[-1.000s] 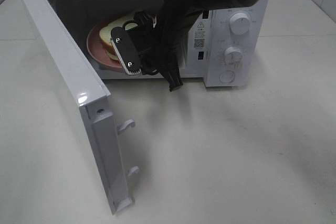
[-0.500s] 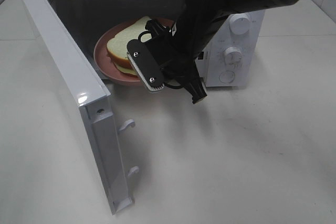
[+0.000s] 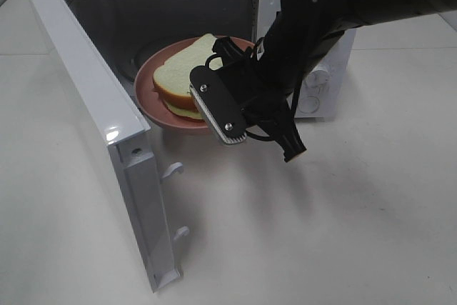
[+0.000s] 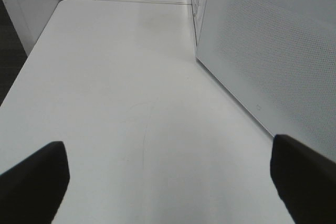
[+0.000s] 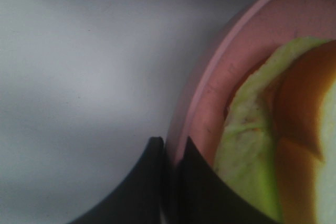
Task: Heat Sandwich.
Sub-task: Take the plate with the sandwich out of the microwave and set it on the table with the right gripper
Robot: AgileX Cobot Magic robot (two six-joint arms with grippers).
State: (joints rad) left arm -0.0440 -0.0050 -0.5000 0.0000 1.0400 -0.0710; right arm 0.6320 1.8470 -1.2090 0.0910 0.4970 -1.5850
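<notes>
The sandwich (image 3: pixel 183 76), white bread with tan crust and pale green filling, lies on a round pink plate (image 3: pixel 151 99). The plate is at the mouth of the open microwave (image 3: pixel 150 19), partly past its front edge. My right gripper (image 3: pixel 214 110) is shut on the plate's near rim. The right wrist view shows its two dark fingertips (image 5: pixel 169 153) pinching the pink rim (image 5: pixel 202 103), with the sandwich's green filling (image 5: pixel 247 145) close beside them. My left gripper (image 4: pixel 168 179) is open and empty over bare table beside the microwave's side wall (image 4: pixel 273 51); it is out of the exterior view.
The microwave door (image 3: pixel 93 105) stands wide open to the left, with latch hooks (image 3: pixel 171 171) on its edge. The control panel with knobs (image 3: pixel 314 87) is mostly hidden behind my right arm. White table (image 3: pixel 321 233) extends in front.
My right gripper has drawn the plate with the sandwich out of the microwave cavity, toward the front and right. The door has not moved.
</notes>
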